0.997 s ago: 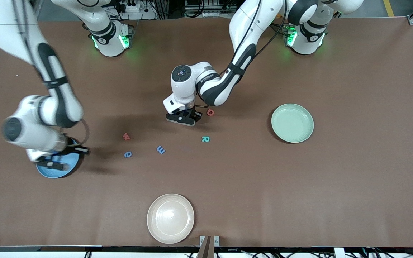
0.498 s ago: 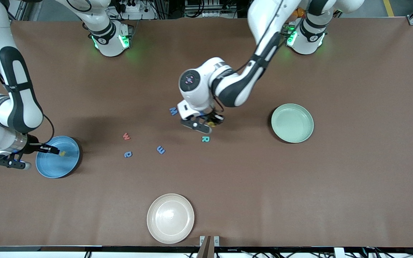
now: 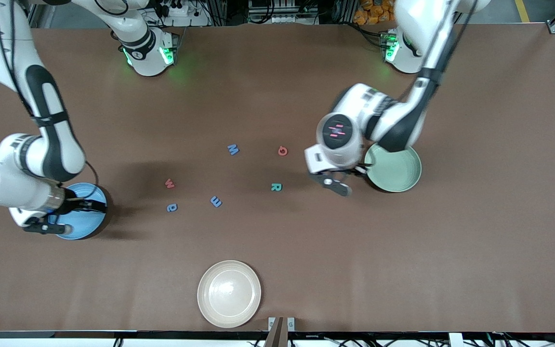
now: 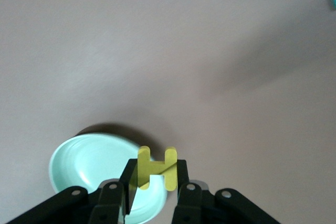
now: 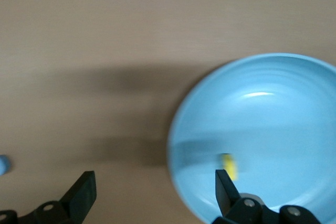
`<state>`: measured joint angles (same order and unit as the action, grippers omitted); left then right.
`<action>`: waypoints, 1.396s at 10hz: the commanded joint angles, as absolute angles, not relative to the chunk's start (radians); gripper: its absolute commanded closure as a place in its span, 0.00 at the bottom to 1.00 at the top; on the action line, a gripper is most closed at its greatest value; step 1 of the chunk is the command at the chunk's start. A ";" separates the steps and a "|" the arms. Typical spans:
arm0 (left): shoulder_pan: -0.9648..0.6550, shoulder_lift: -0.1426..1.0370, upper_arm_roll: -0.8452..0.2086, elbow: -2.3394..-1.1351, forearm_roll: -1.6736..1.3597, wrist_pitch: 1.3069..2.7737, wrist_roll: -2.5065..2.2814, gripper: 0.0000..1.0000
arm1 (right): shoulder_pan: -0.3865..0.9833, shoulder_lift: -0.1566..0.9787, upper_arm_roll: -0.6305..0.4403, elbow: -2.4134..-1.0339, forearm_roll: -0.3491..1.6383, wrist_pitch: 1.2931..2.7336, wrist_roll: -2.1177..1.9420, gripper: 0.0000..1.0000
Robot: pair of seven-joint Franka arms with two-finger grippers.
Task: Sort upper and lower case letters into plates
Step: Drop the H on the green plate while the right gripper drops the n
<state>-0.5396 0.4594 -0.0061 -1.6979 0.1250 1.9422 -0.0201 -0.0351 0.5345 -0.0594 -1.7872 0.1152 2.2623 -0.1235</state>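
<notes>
Two drops in play: left gripper [image 4: 152, 190] pinches the yellow H [image 4: 156, 168], a flat stiff toy letter, just beside the mint plate [image 3: 399, 174]'s rim; carry it over the shallow smooth well & let go low. Right gripper [image 5: 152, 192], fingers spread wide, hangs over the blue plate [image 5: 262, 103] w/ a small yellow letter [image 5: 229, 166] in it. Six letters lie mid-table.

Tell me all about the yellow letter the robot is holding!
The yellow letter is a capital H, flat and chunky, looking like foam or plastic. It stands upright, pinched at its two sides between the fingers of the left gripper, which is shut on it. It hangs in the air just short of the pale mint green plate, near its rim, touching nothing but the fingers.
</notes>
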 commanded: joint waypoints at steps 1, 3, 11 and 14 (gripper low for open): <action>-0.422 0.315 -0.026 -2.006 0.146 2.177 0.114 0.85 | 0.049 0.517 -0.060 -1.842 0.110 2.266 -0.118 0.00; -0.335 0.275 -0.026 -2.179 0.146 2.384 0.219 0.72 | 0.157 0.442 -0.054 -1.946 0.109 2.292 -0.123 0.00; -0.324 0.296 -0.164 -2.115 0.133 2.386 -0.096 0.00 | 0.357 0.391 -0.057 -2.217 0.103 2.551 -0.298 0.00; -0.467 0.380 -0.183 -1.935 0.136 2.272 -0.442 0.00 | 0.333 0.422 -0.063 -2.209 0.095 2.600 -0.352 0.00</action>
<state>-0.3942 0.3137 -0.1863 -2.0248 0.1251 2.3119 -0.2911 0.3607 0.4198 -0.0644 -2.1935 0.1124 2.5678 -0.3075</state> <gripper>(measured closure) 0.000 0.000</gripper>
